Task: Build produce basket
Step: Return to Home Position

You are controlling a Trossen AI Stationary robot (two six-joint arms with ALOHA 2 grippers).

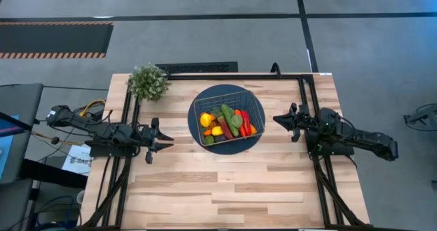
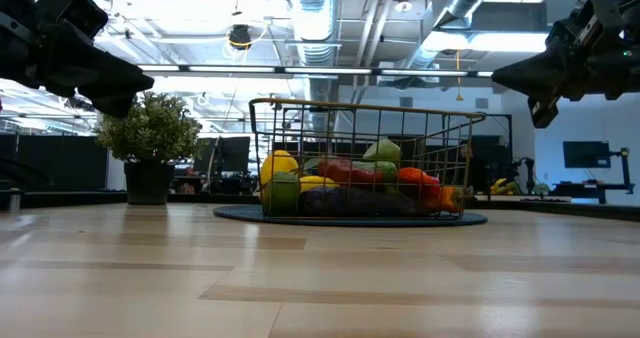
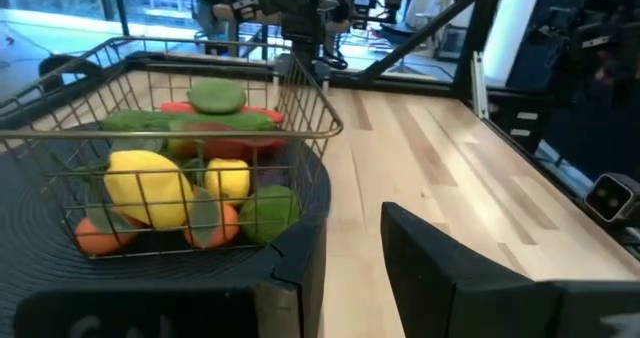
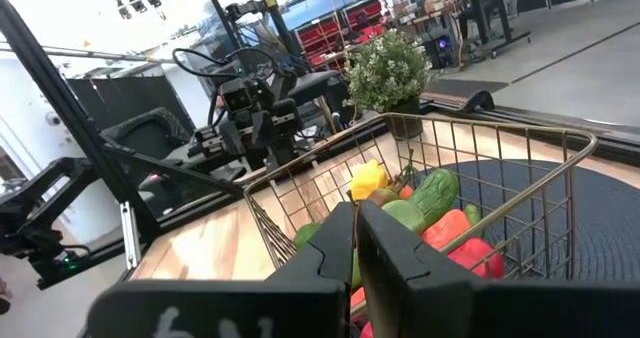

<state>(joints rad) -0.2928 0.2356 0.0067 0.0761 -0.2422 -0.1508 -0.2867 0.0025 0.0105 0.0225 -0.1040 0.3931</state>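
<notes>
The basket (image 1: pixel 254 101) sits toward the back of the table (image 1: pixel 205 190), about midway between the two arms. It stands on a dark blue round disc (image 1: pixel 192 118) whose edge shows all around it. The produce (image 1: pixel 227 124) is heaped inside. Yellow lemons lie toward the left arm's side and long green cucumbers slant across the middle. Red peppers and an orange piece lie toward the right arm's side, with a lime at the near left corner and a purple eggplant low in the pile. In the low view the heap rises to roughly half the height of the wire wall, below the rim.

The left gripper (image 1: pixel 168 141) hangs above the table to the left of the disc, apart from it and pointing toward the basket. Its fingers stand a narrow gap apart — bare wood shows between them — and they hold nothing. The right gripper (image 1: pixel 276 118) hangs just off the disc's right edge, also aimed at the basket, and in the low view it is higher than the rim. Its fingers are drawn together to a thin slit, with nothing between them.

A bushy potted plant (image 1: pixel 148 81) stands at the table's back left corner, well apart from the basket.
</notes>
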